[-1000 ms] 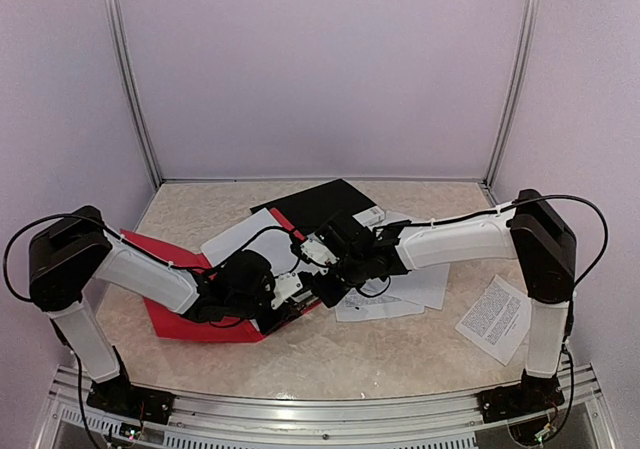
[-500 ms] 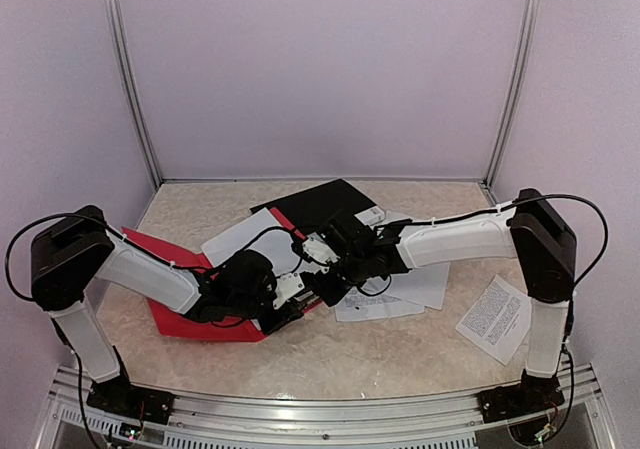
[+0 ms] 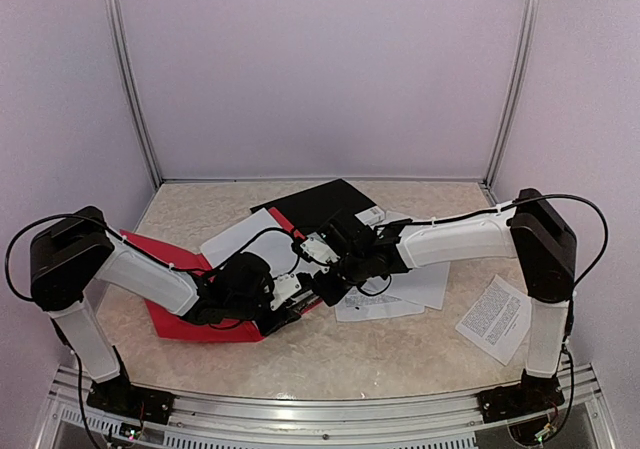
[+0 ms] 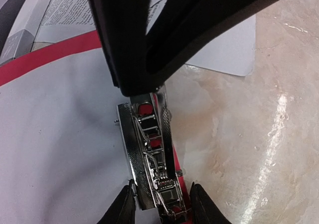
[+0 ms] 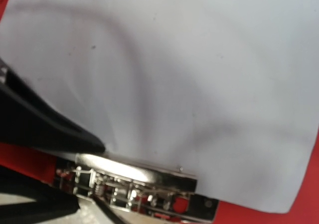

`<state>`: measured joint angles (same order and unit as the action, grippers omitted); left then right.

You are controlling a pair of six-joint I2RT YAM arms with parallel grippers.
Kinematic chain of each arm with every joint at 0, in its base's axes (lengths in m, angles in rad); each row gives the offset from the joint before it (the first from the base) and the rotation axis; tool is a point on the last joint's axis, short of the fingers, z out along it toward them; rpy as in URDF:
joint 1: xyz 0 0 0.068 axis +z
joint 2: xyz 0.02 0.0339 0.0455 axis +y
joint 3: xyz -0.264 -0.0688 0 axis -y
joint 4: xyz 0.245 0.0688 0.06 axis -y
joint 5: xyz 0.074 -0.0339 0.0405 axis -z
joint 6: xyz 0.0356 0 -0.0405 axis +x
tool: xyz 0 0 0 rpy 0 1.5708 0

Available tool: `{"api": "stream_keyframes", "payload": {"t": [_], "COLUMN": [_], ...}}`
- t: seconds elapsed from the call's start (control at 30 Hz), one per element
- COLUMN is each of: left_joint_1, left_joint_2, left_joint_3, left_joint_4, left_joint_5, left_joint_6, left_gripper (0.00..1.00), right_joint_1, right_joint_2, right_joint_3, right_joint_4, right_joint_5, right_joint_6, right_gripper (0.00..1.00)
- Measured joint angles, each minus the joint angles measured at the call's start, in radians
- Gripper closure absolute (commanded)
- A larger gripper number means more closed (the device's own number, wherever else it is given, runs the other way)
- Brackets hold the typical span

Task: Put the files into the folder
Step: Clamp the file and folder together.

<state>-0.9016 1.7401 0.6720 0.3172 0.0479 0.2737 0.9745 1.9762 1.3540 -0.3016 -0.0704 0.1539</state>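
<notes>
Straddling the metal clip [image 4: 149, 149] of the red folder [image 3: 168, 321] with the left gripper [image 4: 160, 206], jaws spread; holding the right gripper [image 4: 135, 88], jaws pressed together, at the clip's far end.

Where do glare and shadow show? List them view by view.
Left wrist: a white glare streak on the glossy beige marbled tabletop; top external: even, soft light; right wrist: bright highlight on the silver metal clip, grey shadows across the white paper sheet.
</notes>
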Motion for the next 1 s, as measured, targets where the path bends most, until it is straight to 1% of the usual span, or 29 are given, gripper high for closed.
{"api": "stream_keyframes", "payload": {"t": [0.27, 0.57, 1.0], "left_joint_1": [0.009, 0.011, 0.013], "left_joint_2": [0.0, 0.002, 0.002], "left_joint_3": [0.004, 0.008, 0.011], "left_joint_4": [-0.011, -0.016, -0.023], "left_joint_5": [0.022, 0.023, 0.022], "left_joint_6": [-0.016, -0.023, -0.036], "left_gripper": [0.75, 0.79, 0.81], "right_joint_1": [0.0, -0.004, -0.034], "right_joint_2": [0.0, 0.0, 0.0], "right_joint_3": [0.0, 0.0, -0.031], "right_joint_4": [0.005, 0.008, 0.054], "right_joint_5": [0.0, 0.0, -0.047], "right_joint_6": [-0.001, -0.003, -0.003], "right_gripper": [1.0, 1.0, 1.0]}}
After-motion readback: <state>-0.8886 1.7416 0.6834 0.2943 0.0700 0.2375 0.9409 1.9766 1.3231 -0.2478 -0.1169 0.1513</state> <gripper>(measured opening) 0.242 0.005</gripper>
